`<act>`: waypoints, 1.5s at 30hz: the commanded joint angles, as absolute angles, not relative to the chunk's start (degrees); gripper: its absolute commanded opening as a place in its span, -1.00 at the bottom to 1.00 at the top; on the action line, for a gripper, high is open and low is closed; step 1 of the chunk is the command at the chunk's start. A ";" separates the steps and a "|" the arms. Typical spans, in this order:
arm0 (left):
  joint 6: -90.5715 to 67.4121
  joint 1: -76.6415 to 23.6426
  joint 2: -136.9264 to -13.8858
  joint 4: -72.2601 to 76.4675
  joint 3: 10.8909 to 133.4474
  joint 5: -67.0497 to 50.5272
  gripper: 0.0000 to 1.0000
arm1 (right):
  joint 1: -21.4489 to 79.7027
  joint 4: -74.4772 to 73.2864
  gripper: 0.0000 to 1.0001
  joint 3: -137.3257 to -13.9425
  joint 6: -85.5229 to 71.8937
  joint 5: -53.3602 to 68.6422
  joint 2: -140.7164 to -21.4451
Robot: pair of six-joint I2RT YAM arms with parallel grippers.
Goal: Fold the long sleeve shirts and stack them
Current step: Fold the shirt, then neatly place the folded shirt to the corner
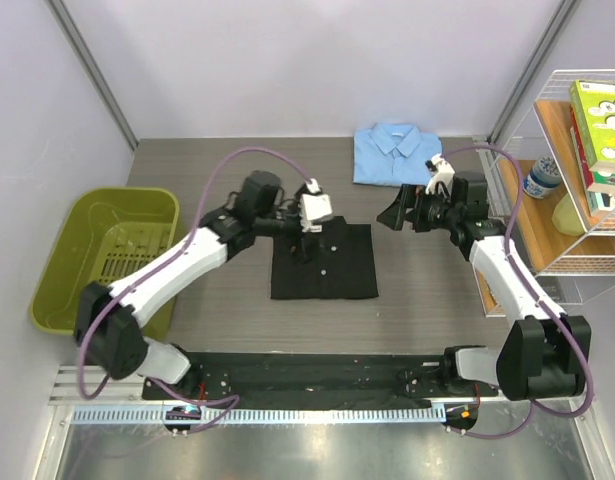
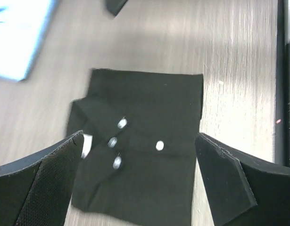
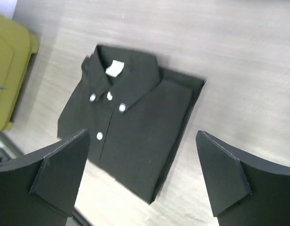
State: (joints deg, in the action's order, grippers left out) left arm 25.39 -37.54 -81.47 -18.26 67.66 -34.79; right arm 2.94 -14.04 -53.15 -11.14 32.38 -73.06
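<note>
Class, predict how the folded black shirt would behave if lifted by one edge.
Probably floppy: the black shirt is layered cloth, so a lifted edge would likely sag and unfold. Pushed across the smooth table, it would likely slide or bunch, not roll.

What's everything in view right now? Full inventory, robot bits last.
black shirt: 1, black, folded, table centre
light blue shirt: 1, light blue, folded, far edge of table
bin: 1, olive green, table's left side
table: 1, grey wood grain
wire shelf: 1, white, right of table
box: 1, green, on shelf
bottle: 1, blue label, on shelf
left claw: 1, black, open, above black shirt's collar
right claw: 1, black, open, empty, right of black shirt
</note>
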 commanded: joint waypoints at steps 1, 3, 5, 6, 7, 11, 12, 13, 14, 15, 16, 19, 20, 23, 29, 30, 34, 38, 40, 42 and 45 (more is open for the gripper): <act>34.01 -47.69 -91.75 -16.28 68.47 -28.61 1.00 | 2.55 -15.29 0.99 -46.68 -15.63 36.64 -76.03; 32.62 -50.52 -93.85 -8.13 64.37 -24.54 1.00 | 2.55 -14.42 0.99 -43.09 -18.45 36.83 -75.24; 33.92 -54.65 -96.49 -3.26 63.81 -19.53 1.00 | 2.64 -12.93 0.99 -40.88 -21.25 36.83 -74.71; 33.58 -55.71 -97.63 -1.42 63.63 -17.77 0.99 | 2.55 -12.40 0.99 -39.39 -21.79 36.39 -74.53; 32.97 -57.29 -99.47 2.25 63.55 -16.97 1.00 | 2.55 -12.31 1.00 -38.85 -22.14 36.13 -74.53; 35.94 -61.34 -102.82 12.20 60.47 -11.62 0.97 | 2.64 -9.76 1.00 -34.73 -26.01 34.54 -74.35; 36.03 -61.96 -103.70 13.00 60.47 -11.51 0.93 | 2.55 -8.45 0.99 -34.19 -27.32 34.37 -74.44; 35.51 -62.14 -104.93 13.01 60.73 -11.86 0.82 | 2.55 -7.83 0.99 -33.58 -28.03 34.10 -74.44; 35.16 -62.14 -105.55 12.57 61.34 -12.91 0.75 | 2.46 -7.21 0.99 -32.79 -28.73 34.01 -74.62; 34.72 -62.14 -106.34 12.31 61.61 -13.18 0.67 | 2.55 -5.64 0.99 -32.35 -30.05 34.54 -74.88; 34.63 -62.14 -107.48 11.87 61.61 -13.53 0.51 | 2.46 -4.67 0.99 -31.91 -30.84 34.89 -75.75; 34.63 -62.23 -108.80 12.04 61.08 -13.80 0.21 | 2.46 -1.15 1.00 -30.41 -35.14 37.08 -77.25; 34.54 -62.14 -109.59 11.78 61.17 -13.45 0.13 | 2.55 -0.62 0.99 -29.89 -35.85 37.35 -77.86; 33.93 -61.88 -110.21 11.60 61.35 -12.04 -0.20 | 2.55 3.33 0.99 -28.05 -39.37 38.06 -78.83; 30.33 -61.00 -109.16 10.55 63.37 -10.19 -0.85 | 2.55 13.69 0.99 -22.25 -48.40 35.51 -80.15; 30.15 -60.74 -108.38 10.37 63.46 -10.20 -0.89 | 2.64 14.58 0.99 -21.71 -49.12 35.33 -80.68; 28.40 -59.77 -106.44 9.15 63.72 -10.90 -0.99 | 2.90 17.58 0.95 -21.09 -51.76 34.81 -82.44; 26.99 -58.89 -105.03 8.18 64.86 -10.63 -1.00 | 3.86 20.29 0.93 -21.36 -55.27 34.72 -84.72; 26.46 -58.45 -104.59 8.09 65.13 -10.63 -1.00 | 4.57 21.09 0.93 -21.53 -57.82 34.11 -86.30; 25.76 -58.10 -104.41 8.09 65.39 -10.02 -1.00 | 5.97 21.27 0.93 -22.06 -59.93 33.23 -87.53; 24.52 -57.39 -104.24 7.56 66.53 -9.67 -1.00 | 7.55 22.14 0.93 -22.76 -62.74 31.91 -89.21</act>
State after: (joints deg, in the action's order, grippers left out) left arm 26.87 -58.37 -107.46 6.92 63.46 -10.66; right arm 5.30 23.66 -23.07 -59.16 38.00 -86.15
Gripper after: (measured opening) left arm 0.006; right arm 0.963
